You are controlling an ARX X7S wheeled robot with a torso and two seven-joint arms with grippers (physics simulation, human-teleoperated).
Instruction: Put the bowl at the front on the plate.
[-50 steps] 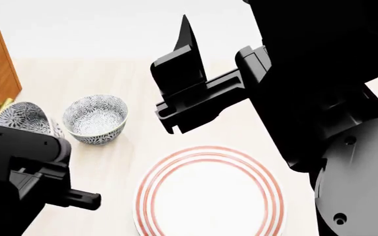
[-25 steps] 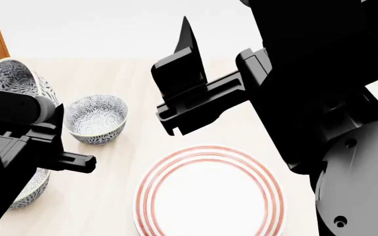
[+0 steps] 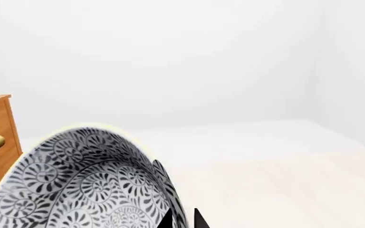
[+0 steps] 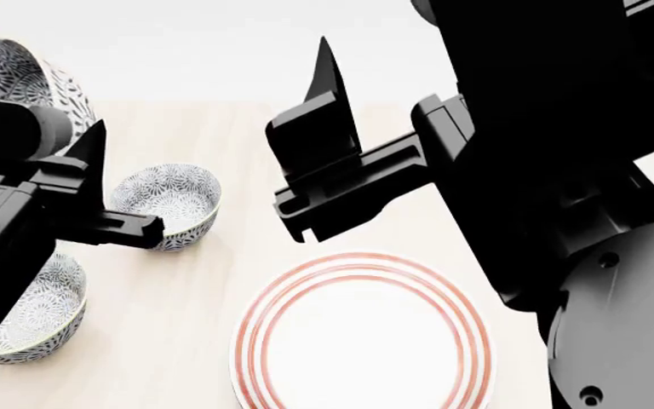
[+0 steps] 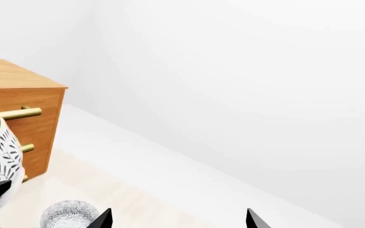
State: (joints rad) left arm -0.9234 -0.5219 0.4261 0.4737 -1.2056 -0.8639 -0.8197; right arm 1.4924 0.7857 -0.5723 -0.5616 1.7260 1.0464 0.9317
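One bowl (image 3: 87, 185) between left fingers (image 3: 198, 219).

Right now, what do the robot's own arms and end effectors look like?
Both arms are matte black and blocky, with no visible cables, markings or sleeves. The right end effector ends in thin, pointed, blade-like fingers. The left end effector is angular, with a flat bar jutting out. A rounded dark-grey housing carries small screw holes.
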